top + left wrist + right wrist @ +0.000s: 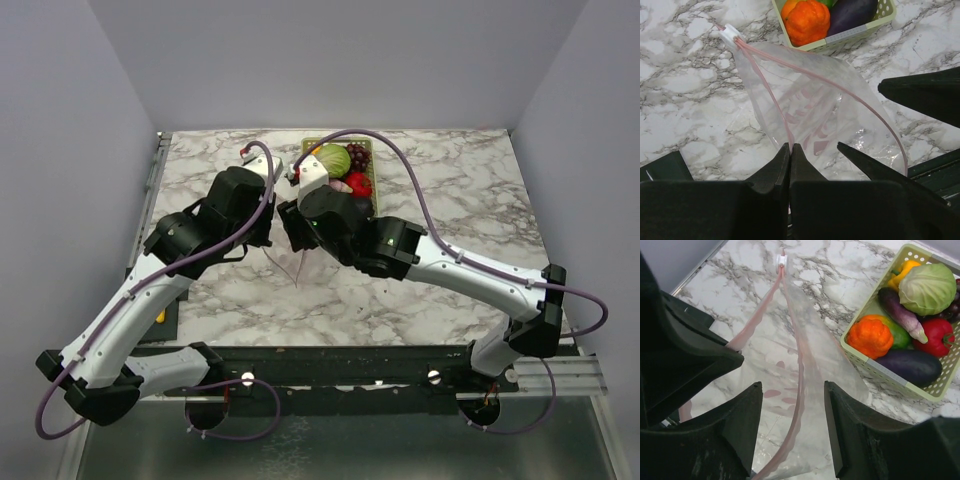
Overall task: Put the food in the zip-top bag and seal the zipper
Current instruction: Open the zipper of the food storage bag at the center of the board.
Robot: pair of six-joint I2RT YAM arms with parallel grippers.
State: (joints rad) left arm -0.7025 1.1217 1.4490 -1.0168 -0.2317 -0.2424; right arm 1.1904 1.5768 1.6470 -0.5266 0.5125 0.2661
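**STEP IN HAND: SPREADING THE BAG MOUTH BEFORE LOADING**

Left gripper (790, 148): jaws pressed fully together on the near lip of the zip-top bag (830, 120), pinching the pink zipper (840, 86) strip.

Right gripper (792, 390): jaws parted at a moderate width, one finger on each side of the opposite lip, no grip on the strip visible.

Bag hanging above the marble table (685, 90) between the two grippers, mouth partly spread, white slider (731, 32) at the far end of the strip.

Food (871, 336) all in the yellow-green basket (900, 381), just beside the bag. Nothing inside the bag.

Judged stage: early. Loading not begun, sealing not begun.

Next move, as judged:
1. Close the right jaws on the second lip, squarely over the strip.
2. Draw the two lips apart to hold a wide mouth.

Expect thin, slippery film. Grip the stiffer strip rather than the film. Avoid pulling hard toward the slider end.
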